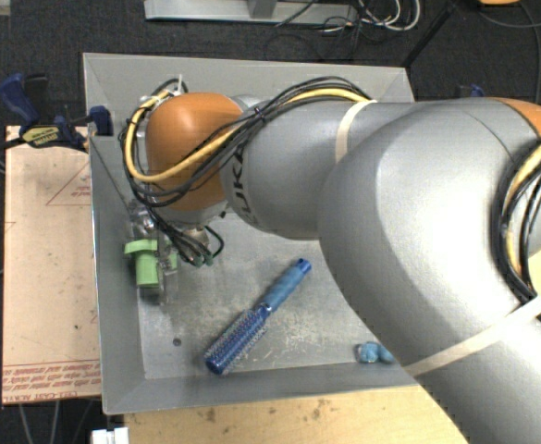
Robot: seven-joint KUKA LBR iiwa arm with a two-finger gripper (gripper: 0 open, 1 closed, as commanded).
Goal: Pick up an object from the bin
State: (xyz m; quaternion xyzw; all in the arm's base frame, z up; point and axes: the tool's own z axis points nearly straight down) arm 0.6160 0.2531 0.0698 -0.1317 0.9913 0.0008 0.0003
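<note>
Closest to you is the arm (436, 229) itself, its broad grey link filling the right side of the bin (252, 74) and covering most of the floor there. Follow it leftward and you reach the orange wrist cover (185, 146), wrapped in yellow and black cables (145, 169), hanging over the bin's left half, close to the left wall.

Under that cover you find the gripper (162, 259), low over the floor beside the left edge. A small green piece (144, 265) (a stubby cylinder with a paler green collar at its top) sits right against the gripper's metal, on the side nearer the left wall. Whether the gripper is wide, narrow or clamped on that piece you cannot tell from this angle, since the wrist and cables hide the working end.

Look toward the near edge and you see a blue brush (256, 317) lying flat and diagonal on the floor. Its bristled end points at the near left corner and its smooth handle runs up toward the arm. It lies well apart from the gripper.

A small pale blue lump (372, 352) rests by the near edge further right, just beside the arm's underside.
</note>
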